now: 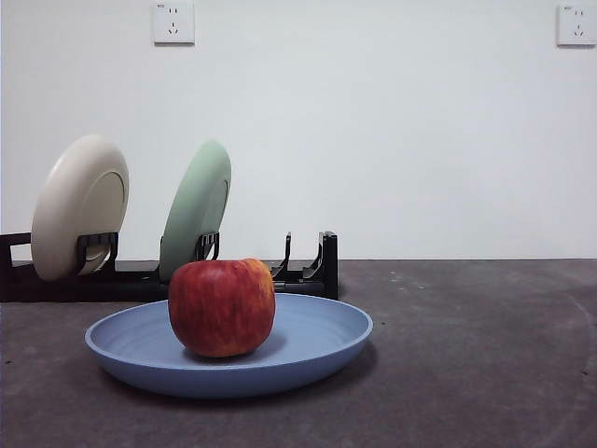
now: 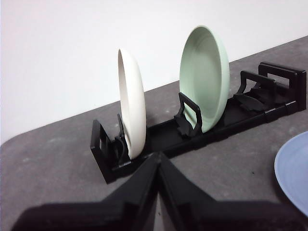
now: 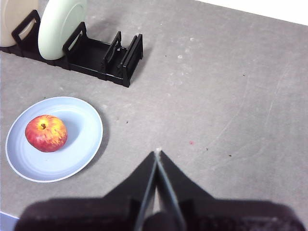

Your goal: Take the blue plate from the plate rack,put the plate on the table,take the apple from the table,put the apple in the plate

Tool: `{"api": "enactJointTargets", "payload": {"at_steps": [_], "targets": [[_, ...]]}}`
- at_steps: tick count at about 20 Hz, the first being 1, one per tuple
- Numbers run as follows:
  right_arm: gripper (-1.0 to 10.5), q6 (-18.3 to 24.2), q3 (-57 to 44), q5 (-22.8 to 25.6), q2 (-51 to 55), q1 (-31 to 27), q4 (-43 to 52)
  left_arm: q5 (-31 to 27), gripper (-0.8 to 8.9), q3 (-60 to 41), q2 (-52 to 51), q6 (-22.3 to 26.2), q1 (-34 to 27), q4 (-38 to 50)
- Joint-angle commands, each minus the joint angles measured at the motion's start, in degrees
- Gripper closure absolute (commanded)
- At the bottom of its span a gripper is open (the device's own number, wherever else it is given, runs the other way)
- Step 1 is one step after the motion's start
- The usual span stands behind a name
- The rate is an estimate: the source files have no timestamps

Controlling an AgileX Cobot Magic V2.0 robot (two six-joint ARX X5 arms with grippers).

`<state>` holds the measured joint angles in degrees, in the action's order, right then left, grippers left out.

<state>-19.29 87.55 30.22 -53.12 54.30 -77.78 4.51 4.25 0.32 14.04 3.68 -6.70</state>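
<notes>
The blue plate (image 1: 229, 350) lies flat on the dark grey table (image 1: 485, 355) in front of the plate rack (image 1: 308, 275). The red apple (image 1: 222, 306) sits upright in the plate, left of its middle in the right wrist view (image 3: 46, 133), where the plate (image 3: 77, 144) also shows. My left gripper (image 2: 158, 159) is shut and empty, held back from the rack (image 2: 159, 134), with the plate's edge (image 2: 294, 168) to one side. My right gripper (image 3: 157, 155) is shut and empty, high above bare table (image 3: 226, 96), apart from the plate.
The rack holds a cream plate (image 1: 79, 205) at its left end and a pale green plate (image 1: 196, 210) beside it; the right slots (image 1: 317, 257) are empty. A white wall with two sockets (image 1: 173, 22) stands behind.
</notes>
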Motion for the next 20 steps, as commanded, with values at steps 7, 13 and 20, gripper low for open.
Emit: {"api": "enactJointTargets", "payload": {"at_steps": [7,13,20], "targets": [[9.5,-0.24,0.04,0.26,-0.72,0.02,-1.18,0.20,8.17,-3.80,-0.09,-7.23,-2.40,-2.29],[9.5,-0.24,0.04,0.26,-0.72,0.02,-1.18,0.22,8.17,-3.78,1.36,-7.23,-2.40,-2.58],[9.5,17.70,0.04,1.79,-0.92,-0.37,-1.18,0.22,8.17,-3.78,3.06,-7.23,-2.40,-2.60]]}}
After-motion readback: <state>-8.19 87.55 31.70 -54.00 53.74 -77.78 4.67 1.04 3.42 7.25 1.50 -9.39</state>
